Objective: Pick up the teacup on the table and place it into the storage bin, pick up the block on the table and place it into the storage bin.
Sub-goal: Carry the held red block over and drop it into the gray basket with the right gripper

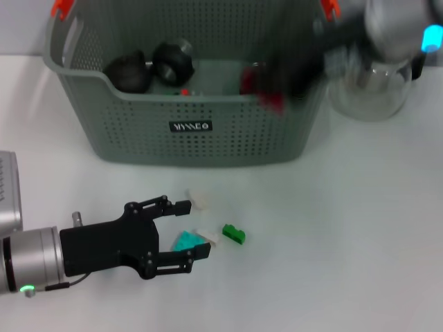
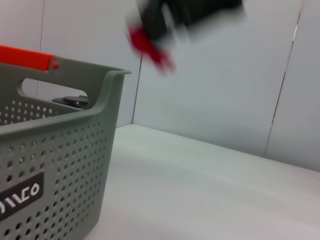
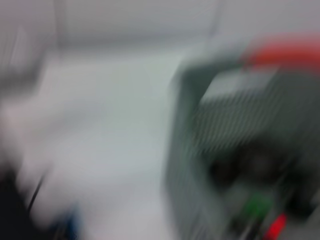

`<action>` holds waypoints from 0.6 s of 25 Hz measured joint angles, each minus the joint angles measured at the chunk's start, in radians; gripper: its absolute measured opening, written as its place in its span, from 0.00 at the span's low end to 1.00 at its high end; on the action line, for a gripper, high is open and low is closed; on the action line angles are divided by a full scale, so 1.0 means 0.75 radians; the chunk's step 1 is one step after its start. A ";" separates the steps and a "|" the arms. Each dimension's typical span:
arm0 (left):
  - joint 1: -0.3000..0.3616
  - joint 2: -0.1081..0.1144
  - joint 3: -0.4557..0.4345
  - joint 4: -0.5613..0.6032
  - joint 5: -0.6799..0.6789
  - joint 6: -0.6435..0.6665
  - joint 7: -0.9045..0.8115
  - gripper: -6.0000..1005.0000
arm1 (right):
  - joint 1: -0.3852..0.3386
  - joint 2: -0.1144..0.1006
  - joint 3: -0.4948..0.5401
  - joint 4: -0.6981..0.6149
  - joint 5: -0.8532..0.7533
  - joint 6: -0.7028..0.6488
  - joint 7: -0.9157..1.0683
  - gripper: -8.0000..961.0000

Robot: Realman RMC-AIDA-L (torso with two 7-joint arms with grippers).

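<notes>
Head view: left end effector (image 1: 185,228) open near the block (image 1: 233,234).

Left hand (image 1: 185,228) low, fingers spread; right hand (image 1: 287,79) blurred.

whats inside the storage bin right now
Inside the storage bin: two black rounded objects at the back left, and something red near the blurred right end effector. The front wall hides most of the floor.

White table against a panelled wall

The pale table (image 2: 210,190) meets a light grey wall (image 2: 225,75) divided by thin vertical seams.
</notes>
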 joint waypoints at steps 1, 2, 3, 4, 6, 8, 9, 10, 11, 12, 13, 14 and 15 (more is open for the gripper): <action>-0.002 -0.002 0.001 0.000 0.000 0.000 0.001 0.83 | 0.031 -0.001 0.061 -0.005 0.030 0.034 0.029 0.22; -0.004 -0.003 0.002 0.000 0.000 0.001 0.001 0.83 | 0.070 -0.002 0.117 0.021 0.041 0.073 0.054 0.22; -0.007 -0.003 0.003 0.000 0.000 0.001 0.001 0.83 | 0.098 -0.003 0.155 0.043 0.049 0.105 0.072 0.22; -0.012 -0.003 0.005 0.000 0.000 0.001 0.001 0.83 | 0.143 -0.008 0.202 0.100 0.043 0.159 0.095 0.22; -0.016 -0.004 0.005 0.000 0.000 0.003 0.001 0.83 | 0.222 -0.026 0.255 0.217 0.012 0.247 0.122 0.22; -0.019 -0.006 0.006 0.000 0.000 0.007 0.001 0.83 | 0.285 -0.058 0.270 0.340 -0.025 0.324 0.132 0.24; -0.020 -0.007 0.006 0.000 0.000 0.008 0.001 0.83 | 0.312 -0.074 0.272 0.405 -0.045 0.360 0.132 0.25; -0.021 -0.007 0.005 0.000 0.000 0.009 0.001 0.83 | 0.328 -0.084 0.270 0.451 -0.066 0.403 0.129 0.26; -0.021 -0.007 0.004 0.000 0.000 0.009 0.000 0.83 | 0.339 -0.090 0.266 0.485 -0.085 0.436 0.125 0.27; -0.021 -0.008 0.002 0.000 -0.002 0.009 0.000 0.83 | 0.341 -0.093 0.259 0.506 -0.109 0.476 0.121 0.28; -0.020 -0.008 0.001 0.000 -0.004 0.010 0.000 0.83 | 0.341 -0.094 0.251 0.512 -0.128 0.501 0.119 0.29; -0.019 -0.008 0.001 0.000 -0.007 0.010 0.000 0.83 | 0.338 -0.093 0.240 0.516 -0.149 0.526 0.117 0.30; -0.018 -0.008 0.001 0.000 -0.008 0.010 -0.001 0.83 | 0.334 -0.091 0.234 0.516 -0.162 0.538 0.114 0.31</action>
